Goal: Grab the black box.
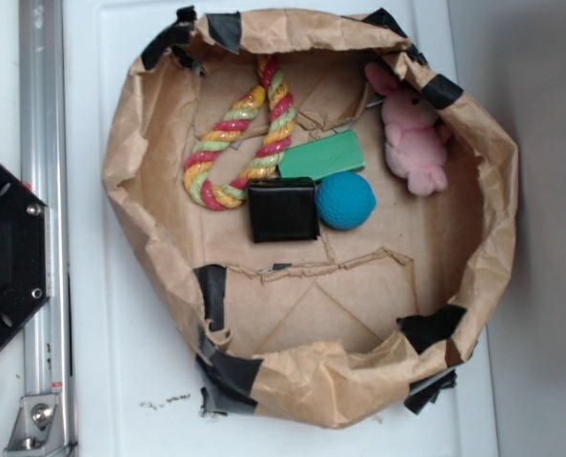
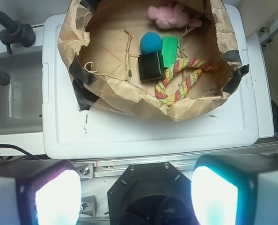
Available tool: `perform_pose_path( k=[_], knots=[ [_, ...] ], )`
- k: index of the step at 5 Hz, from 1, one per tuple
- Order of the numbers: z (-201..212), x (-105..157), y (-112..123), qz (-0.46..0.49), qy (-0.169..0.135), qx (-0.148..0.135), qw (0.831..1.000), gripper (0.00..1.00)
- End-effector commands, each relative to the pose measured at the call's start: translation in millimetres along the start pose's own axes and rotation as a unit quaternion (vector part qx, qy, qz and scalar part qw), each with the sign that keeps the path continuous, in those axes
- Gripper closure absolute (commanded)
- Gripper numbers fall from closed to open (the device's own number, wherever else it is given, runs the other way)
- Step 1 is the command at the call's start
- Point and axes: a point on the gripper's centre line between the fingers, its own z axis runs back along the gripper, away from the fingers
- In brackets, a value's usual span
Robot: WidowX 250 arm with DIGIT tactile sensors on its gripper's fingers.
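A white table (image 1: pixel 121 381) carries a wide nest of crumpled brown paper (image 1: pixel 312 381), its raised walls patched with black tape (image 1: pixel 212 290); in the exterior view a metal rail (image 1: pixel 43 190) runs down the left edge beside a black hexagonal mount (image 1: pixel 7 257); inside the nest, a looped rope toy (image 1: pixel 235 138) of red, yellow and green strands lies toward the left wall, and a pink plush animal (image 1: pixel 412 138) leans at the right wall; a flat green block (image 1: pixel 323 155) lies between them, tilted, its lower edge just above the blue ball (image 1: pixel 346 200); the black box (image 1: pixel 283 210) sits near the middle of the paper floor, touching the ball on its right and the rope loop at its upper left corner; the gripper (image 2: pixel 136 194) hangs well apart from the nest over the mount, its two fingers (image 2: pixel 57 194) spread wide at the bottom of the wrist view, holding nothing.
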Motion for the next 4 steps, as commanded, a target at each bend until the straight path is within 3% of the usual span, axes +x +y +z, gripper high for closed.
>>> perform_pose_path(
  k=[1, 2, 3, 4],
  knots=[
    [0.0, 0.0, 0.0, 0.000, 0.000, 0.000, 1.000, 0.00],
    [-38.5, 40.8, 23.9, 0.073, 0.013, -0.005, 0.997, 0.00],
    [-53.8, 68.8, 35.4, 0.078, -0.002, 0.026, 0.997, 0.00],
    [-64.6, 81.5, 39.7, 0.055, -0.018, 0.034, 0.998, 0.00]
  ],
)
